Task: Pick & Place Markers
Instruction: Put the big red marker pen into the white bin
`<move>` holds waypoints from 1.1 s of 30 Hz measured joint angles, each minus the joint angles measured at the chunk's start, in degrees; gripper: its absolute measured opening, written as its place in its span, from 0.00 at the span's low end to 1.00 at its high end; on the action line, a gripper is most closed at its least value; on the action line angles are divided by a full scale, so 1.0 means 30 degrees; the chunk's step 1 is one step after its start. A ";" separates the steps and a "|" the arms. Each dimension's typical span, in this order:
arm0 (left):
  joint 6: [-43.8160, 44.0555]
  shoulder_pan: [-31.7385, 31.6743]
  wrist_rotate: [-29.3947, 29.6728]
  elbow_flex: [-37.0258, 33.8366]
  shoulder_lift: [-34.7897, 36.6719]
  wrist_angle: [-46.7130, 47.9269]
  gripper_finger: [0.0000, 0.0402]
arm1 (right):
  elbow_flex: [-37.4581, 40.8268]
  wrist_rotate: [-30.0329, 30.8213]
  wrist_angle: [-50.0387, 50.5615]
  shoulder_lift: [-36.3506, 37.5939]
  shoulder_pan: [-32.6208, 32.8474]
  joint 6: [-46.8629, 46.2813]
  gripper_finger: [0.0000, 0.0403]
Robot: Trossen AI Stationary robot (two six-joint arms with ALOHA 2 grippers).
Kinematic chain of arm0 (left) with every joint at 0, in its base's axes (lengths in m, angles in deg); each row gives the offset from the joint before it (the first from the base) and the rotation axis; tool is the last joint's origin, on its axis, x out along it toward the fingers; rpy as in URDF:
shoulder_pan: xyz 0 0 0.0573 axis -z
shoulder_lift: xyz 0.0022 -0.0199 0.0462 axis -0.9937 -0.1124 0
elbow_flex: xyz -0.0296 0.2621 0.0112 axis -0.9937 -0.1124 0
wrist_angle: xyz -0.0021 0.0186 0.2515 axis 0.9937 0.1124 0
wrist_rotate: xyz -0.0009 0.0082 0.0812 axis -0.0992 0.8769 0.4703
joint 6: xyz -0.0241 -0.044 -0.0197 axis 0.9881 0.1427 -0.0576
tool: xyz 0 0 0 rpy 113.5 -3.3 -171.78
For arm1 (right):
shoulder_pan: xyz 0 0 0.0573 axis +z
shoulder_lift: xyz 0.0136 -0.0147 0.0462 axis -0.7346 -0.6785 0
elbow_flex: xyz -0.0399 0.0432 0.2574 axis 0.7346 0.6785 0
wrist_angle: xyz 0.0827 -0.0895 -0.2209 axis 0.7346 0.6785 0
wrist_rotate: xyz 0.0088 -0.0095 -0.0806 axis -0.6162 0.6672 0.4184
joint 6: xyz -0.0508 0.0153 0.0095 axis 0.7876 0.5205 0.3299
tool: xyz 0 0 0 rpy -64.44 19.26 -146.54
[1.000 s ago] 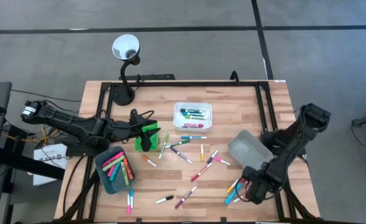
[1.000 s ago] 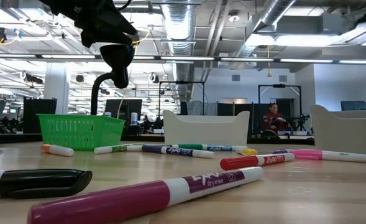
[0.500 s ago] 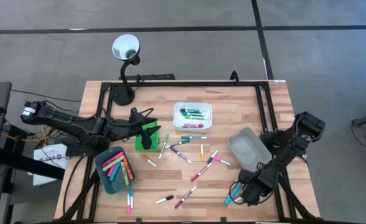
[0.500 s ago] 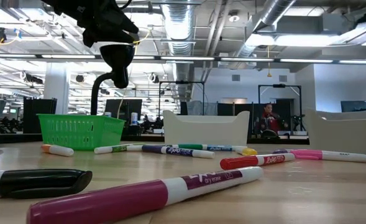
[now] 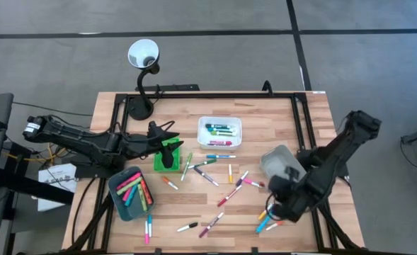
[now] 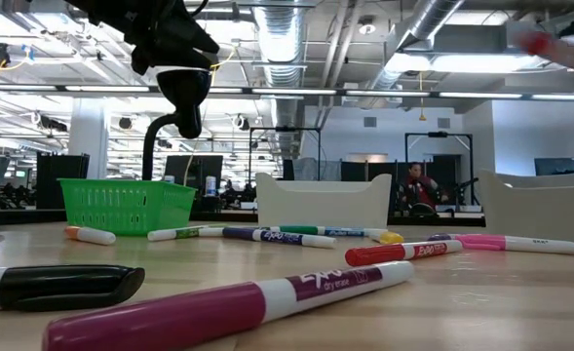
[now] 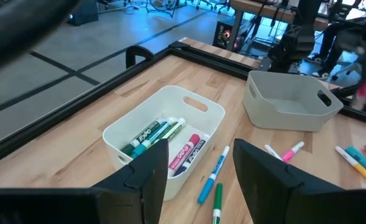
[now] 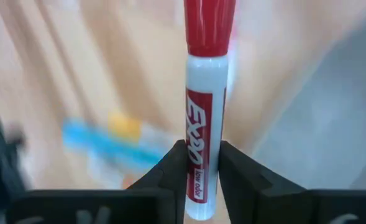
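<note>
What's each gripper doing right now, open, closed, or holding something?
Left gripper: open, empty, above the green basket.
Right gripper: closed on a red marker.

Past the open left hand (image 7: 198, 168), markers (image 7: 164, 138) lie in a white tray (image 7: 201, 112) beside a grey tray (image 7: 291, 102).

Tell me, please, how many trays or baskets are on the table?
4: a green basket under the left gripper, a white tray near the table's middle rear, a teal tray front left, and a clear grey tray at right, partly behind the right arm.
</note>
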 joint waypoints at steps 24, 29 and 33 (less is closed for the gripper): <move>0.0007 0.0000 0.0003 0.0000 0.0000 -0.0502 0.44 | 0.0026 -0.1213 -1.4289 -0.5392 -1.7687 2.3503 0.16; 0.0007 0.0000 -0.0004 0.0000 0.0000 -0.0503 0.44 | 0.0033 -0.1563 -1.4149 -0.6841 -1.8895 2.3889 0.16; 0.0004 0.0000 -0.0001 0.0000 0.0000 -0.0503 0.44 | -0.0169 -0.1911 -1.4168 -0.7700 -1.9014 2.4832 0.19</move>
